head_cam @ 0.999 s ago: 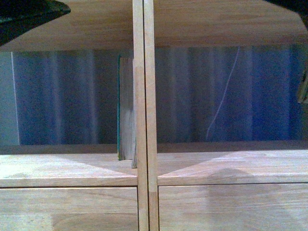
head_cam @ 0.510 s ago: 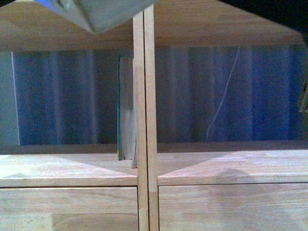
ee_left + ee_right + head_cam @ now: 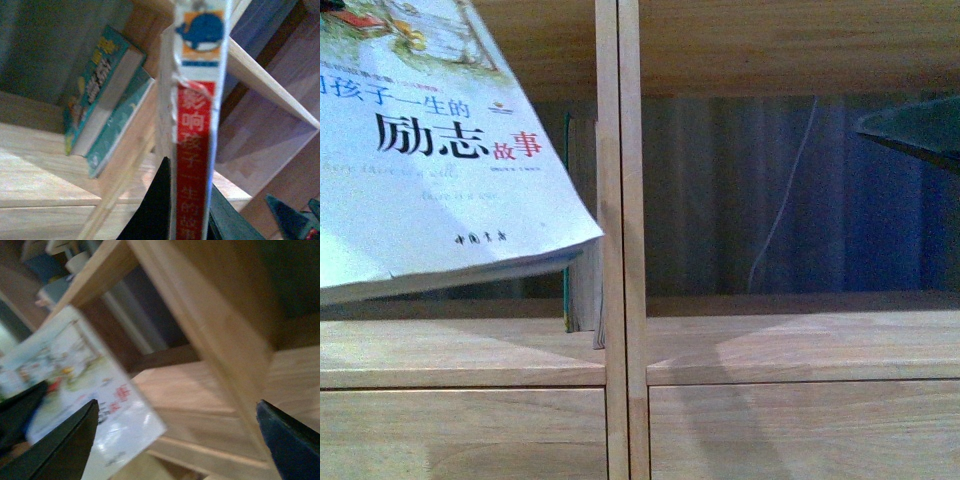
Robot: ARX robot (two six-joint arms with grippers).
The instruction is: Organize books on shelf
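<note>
The thin white paperback [image 3: 440, 150], with black Chinese characters on its cover, hangs tilted in front of the shelf's left compartment. My left gripper [image 3: 192, 220] is shut on it, one black finger on each side of its red-white spine [image 3: 197, 150]. The teal-covered book [image 3: 582, 300] stands in that compartment against the shelf's central divider [image 3: 620, 200]. In the left wrist view it [image 3: 102, 95] leans beside a second teal book [image 3: 120, 127]. My right gripper [image 3: 175, 440] is open and empty, with the paperback [image 3: 90, 390] beside its left finger.
The shelf's right compartment [image 3: 790, 340] holds no books in view. One right finger [image 3: 920, 130] shows dark at the front view's right edge. Two drawer fronts [image 3: 460, 430] lie below the compartments. A thin white cord [image 3: 785, 200] hangs behind the shelf.
The paperback has come down from the top left and now covers much of the left compartment. A right finger has shifted at the right edge. The teal book has not moved.
</note>
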